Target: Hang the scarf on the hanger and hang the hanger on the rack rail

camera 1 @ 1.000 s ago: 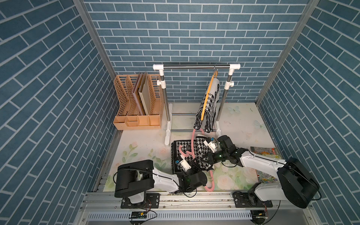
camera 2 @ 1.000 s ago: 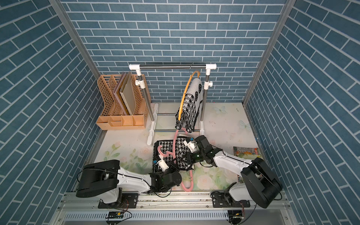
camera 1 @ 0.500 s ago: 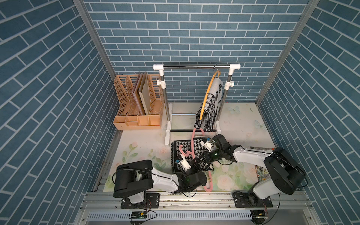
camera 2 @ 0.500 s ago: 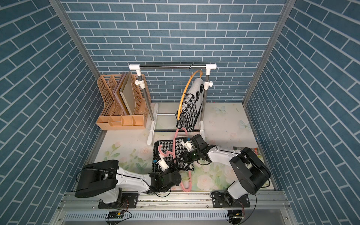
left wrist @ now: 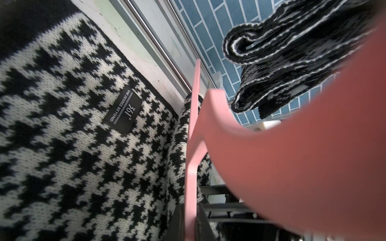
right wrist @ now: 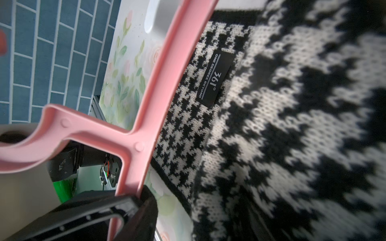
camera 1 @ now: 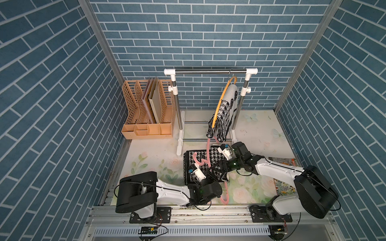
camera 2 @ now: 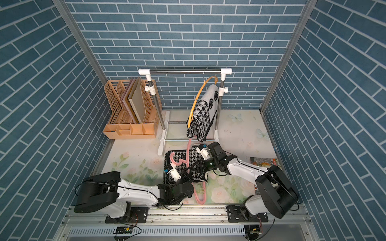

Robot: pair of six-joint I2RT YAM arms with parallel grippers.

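The houndstooth scarf [camera 1: 188, 158] lies folded flat on the surface [camera 1: 156, 158] just in front of the rack [camera 1: 211, 71]. It is not yet on the pink hanger [right wrist: 159, 94], which lies across its top. The left fingers [left wrist: 177, 226] are pinching the hanger's thin bar beside the neck. That is a narrow hold on smooth plastic, so I judge the hanger could swivel or slip once the scarf's weight pulls on one arm. The right fingers [right wrist: 147, 208] look spread, low over the scarf and right against the same bar; only one shows clearly, so this is a reading, not a certainty. If they press together here, they may catch the bar along with the knit. They may also take only the top layer, so the fold opens and trails. The hanger's end nearest the rack sits just under the patterned scarf [camera 1: 226, 108] already hanging there. Raising that end could snag that scarf or knock its yellow hanger [camera 1: 221, 98] along the rail.
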